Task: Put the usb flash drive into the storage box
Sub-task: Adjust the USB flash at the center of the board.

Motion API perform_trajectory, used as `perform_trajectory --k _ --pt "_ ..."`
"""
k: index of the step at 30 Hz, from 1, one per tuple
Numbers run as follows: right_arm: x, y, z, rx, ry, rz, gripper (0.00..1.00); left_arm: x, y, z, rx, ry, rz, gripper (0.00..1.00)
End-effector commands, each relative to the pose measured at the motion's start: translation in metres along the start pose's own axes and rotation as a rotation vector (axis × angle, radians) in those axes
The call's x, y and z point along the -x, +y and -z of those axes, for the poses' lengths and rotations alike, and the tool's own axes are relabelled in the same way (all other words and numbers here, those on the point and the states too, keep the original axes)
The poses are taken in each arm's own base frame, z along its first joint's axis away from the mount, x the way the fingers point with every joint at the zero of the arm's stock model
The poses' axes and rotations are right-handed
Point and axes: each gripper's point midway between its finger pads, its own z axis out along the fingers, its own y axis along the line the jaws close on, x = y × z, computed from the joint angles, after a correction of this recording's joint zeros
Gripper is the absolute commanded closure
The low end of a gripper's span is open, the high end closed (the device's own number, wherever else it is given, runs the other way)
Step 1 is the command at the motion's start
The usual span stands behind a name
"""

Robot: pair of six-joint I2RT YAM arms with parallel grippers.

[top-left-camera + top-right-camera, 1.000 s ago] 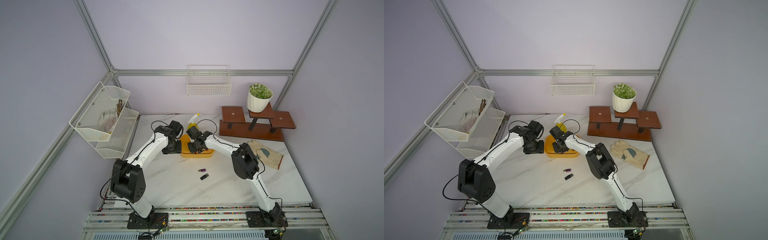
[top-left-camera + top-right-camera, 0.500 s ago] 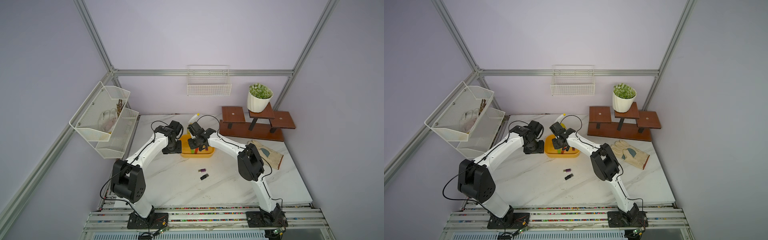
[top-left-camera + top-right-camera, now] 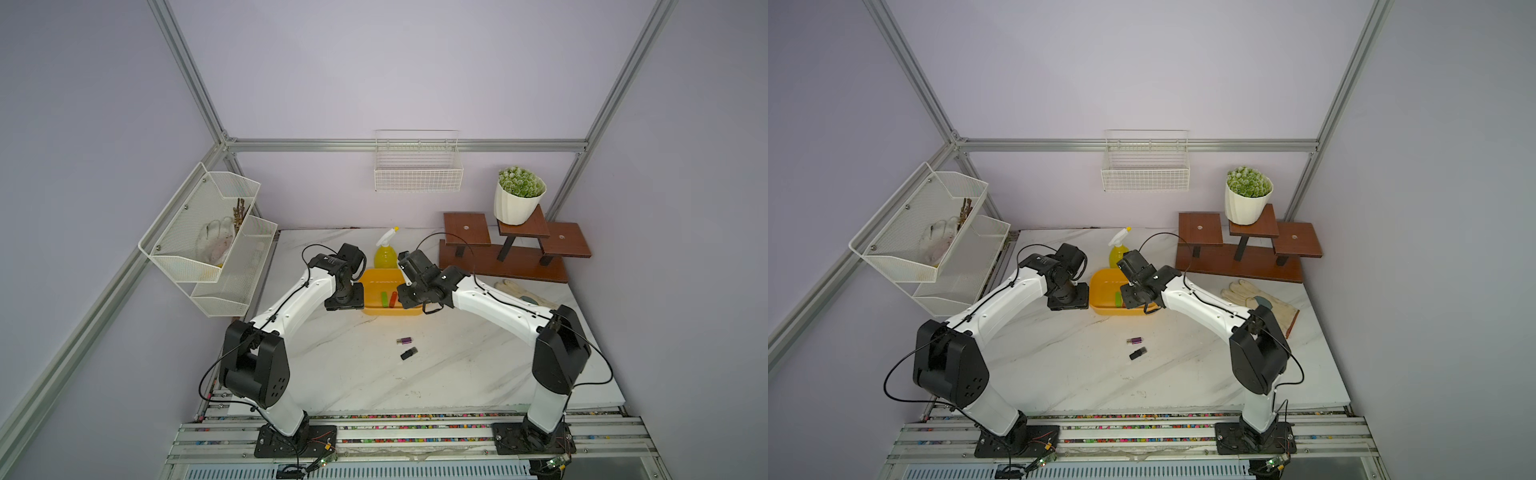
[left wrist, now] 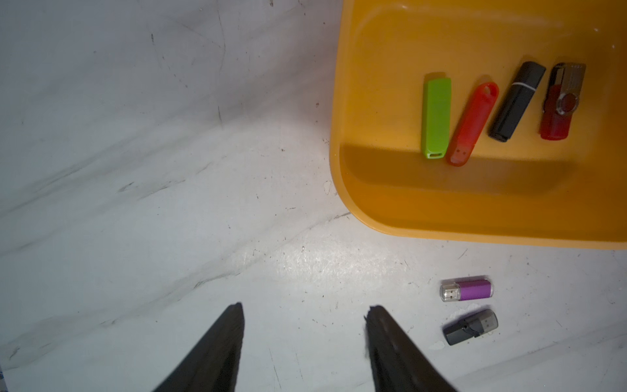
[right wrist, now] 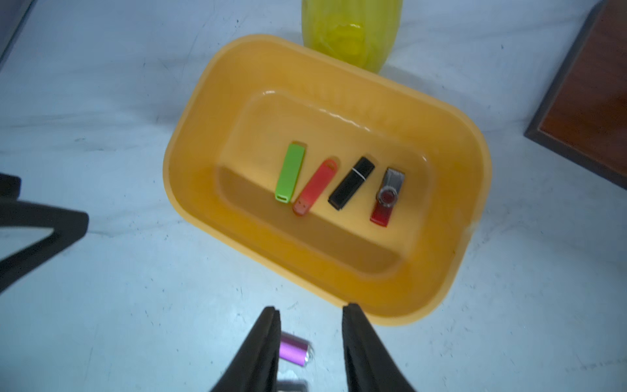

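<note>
in a top view, left of centre, the left gripper hangs just beside the shallow yellow-orange plastic storage box, jaws apart and empty. a row of four flash drives lies inside it. lower centre, on the white marble table outside the box, lie a small purple usb flash drive with a clear cap and a dark grey usb flash drive. right of centre, the right gripper hovers over the box's right end, jaws parted, empty. both loose drives look light, rigid, slick; pinch across the long sides, mid-body.
</note>
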Motion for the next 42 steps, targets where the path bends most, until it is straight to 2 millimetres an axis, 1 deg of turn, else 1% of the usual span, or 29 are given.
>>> perform_trajectory --k 1,3,5,6,8,12,13,15,16,17,21,26,28,33,37,42 --pt "-0.025 -0.012 0.022 -0.024 0.001 -0.057 0.64 -0.004 -0.021 0.011 -0.071 -0.034 -0.04 0.37" --pt "-0.042 -0.014 0.029 -0.012 0.029 -0.087 0.63 -0.012 -0.028 0.008 -0.055 -0.036 -0.073 0.35" --pt "-0.061 -0.011 0.031 -0.004 0.06 -0.102 0.65 -0.019 -0.032 0.003 -0.057 -0.027 -0.078 0.33" --pt "-0.073 -0.008 0.028 -0.004 0.086 -0.103 0.69 -0.023 -0.033 0.0 -0.062 -0.017 -0.074 0.33" --pt "-0.086 0.002 0.034 0.024 0.092 -0.107 0.75 -0.029 -0.033 -0.006 -0.057 0.002 -0.073 0.33" --pt "-0.113 0.025 0.026 0.078 0.135 -0.098 0.98 -0.033 -0.029 -0.008 -0.047 0.004 -0.069 0.33" --pt "-0.117 0.03 0.023 0.088 0.143 -0.09 1.0 -0.033 -0.028 -0.006 -0.047 0.001 -0.069 0.33" --pt "-0.122 0.038 0.019 0.111 0.154 -0.077 1.0 -0.033 -0.026 -0.004 -0.043 -0.012 -0.068 0.34" --pt "-0.128 0.04 0.01 0.106 0.176 -0.074 1.0 -0.033 -0.026 -0.002 -0.043 -0.016 -0.066 0.33" --pt "-0.13 0.043 0.006 0.11 0.18 -0.07 1.0 -0.033 -0.025 -0.001 -0.044 -0.019 -0.068 0.33" --pt "-0.128 0.051 -0.007 0.133 0.18 -0.067 1.0 -0.035 -0.023 0.0 -0.041 -0.019 -0.065 0.34" --pt "-0.133 0.057 -0.036 0.109 0.231 -0.013 1.0 -0.038 -0.021 -0.003 -0.032 -0.01 -0.061 0.33" --pt "-0.133 0.058 -0.043 0.103 0.239 0.003 1.0 -0.037 -0.019 -0.002 -0.023 -0.013 -0.059 0.33" --pt "-0.125 0.062 -0.05 0.105 0.221 0.019 1.0 -0.035 -0.017 -0.002 -0.013 -0.019 -0.057 0.33" --pt "-0.133 0.062 -0.06 0.096 0.253 0.03 1.0 -0.037 -0.016 -0.004 -0.008 -0.01 -0.061 0.33" --pt "-0.138 0.061 -0.067 0.09 0.268 0.034 1.0 -0.037 -0.014 -0.005 -0.002 -0.01 -0.06 0.33"
